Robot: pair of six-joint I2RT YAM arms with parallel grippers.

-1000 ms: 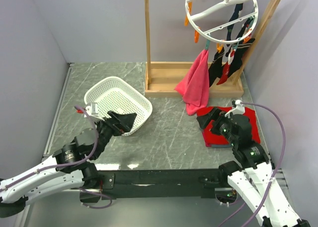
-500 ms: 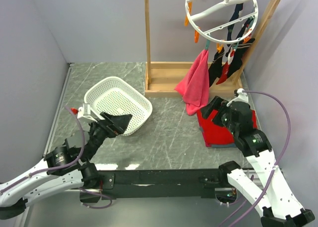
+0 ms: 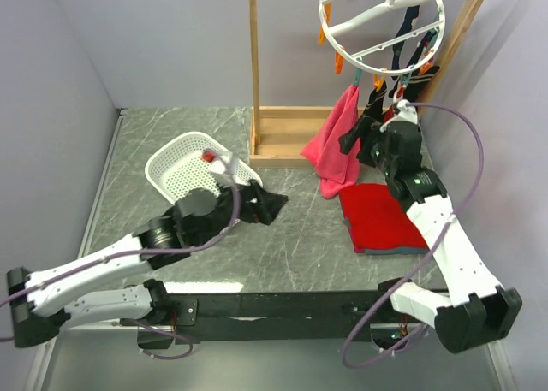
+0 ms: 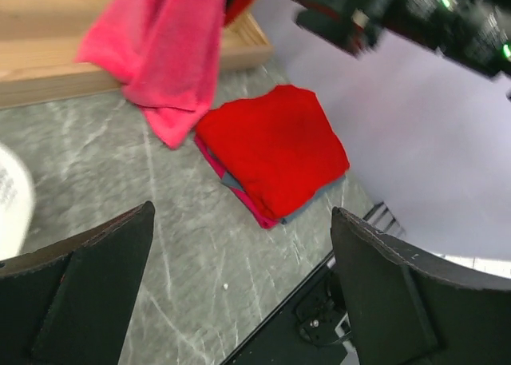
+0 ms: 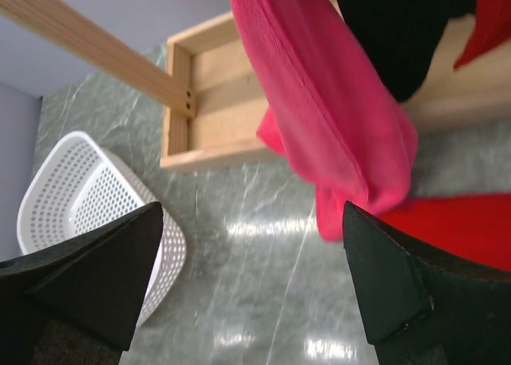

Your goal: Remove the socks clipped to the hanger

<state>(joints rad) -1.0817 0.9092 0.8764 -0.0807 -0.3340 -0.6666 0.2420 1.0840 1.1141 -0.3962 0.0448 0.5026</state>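
The hanger (image 3: 381, 27), a white ring, hangs from the wooden rack at the top right. Several dark socks (image 3: 402, 53) are clipped under it. My right gripper (image 3: 358, 133) is raised beside their lower ends and the pink towel (image 3: 336, 151), open and holding nothing. In the right wrist view, a black sock (image 5: 399, 29) with a red part hangs above the open right gripper (image 5: 255, 293), behind the towel (image 5: 335, 117). My left gripper (image 3: 265, 204) is open and high over the table, right of the basket. The left gripper (image 4: 243, 301) holds nothing.
A white perforated basket (image 3: 193, 173) stands at the left of the table. The wooden rack frame (image 3: 255, 66) and its base box (image 5: 215, 117) are at the back. A folded red cloth (image 3: 381, 220) lies at the right, under the right arm.
My right gripper rose from the red cloth to the hanging socks and towel. My left arm swung right, away from the basket, over the middle of the table. Both stayed open.
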